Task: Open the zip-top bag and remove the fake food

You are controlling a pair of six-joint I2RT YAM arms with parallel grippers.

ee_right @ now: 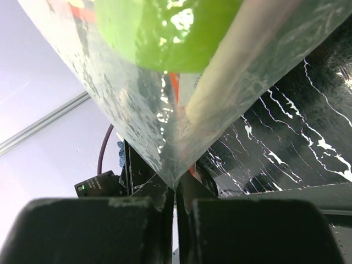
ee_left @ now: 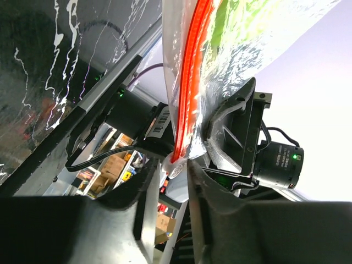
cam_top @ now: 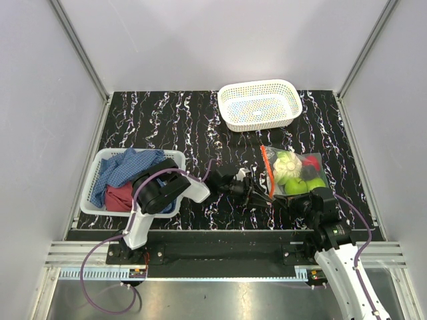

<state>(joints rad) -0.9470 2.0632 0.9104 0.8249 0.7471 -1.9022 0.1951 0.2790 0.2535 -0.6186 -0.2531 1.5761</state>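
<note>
Right claw (ee_right: 176,192) clenched the near corner of the zip-top bag (cam_top: 303,175), fake food (cam_top: 288,172) inside, on the right half of the table (cam_top: 167,120); left claw (ee_left: 175,175) straddled the near end of the zip strip (ee_left: 190,82), which ran away from it, grip unclear

Black marbled table (cam_top: 167,120), pale grey walls (cam_top: 200,40)

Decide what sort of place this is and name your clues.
Probably a lab robot test booth: left arm and right arm bolted to a rail, plain white walls around a black marbled table, and a bag of toy food.
</note>
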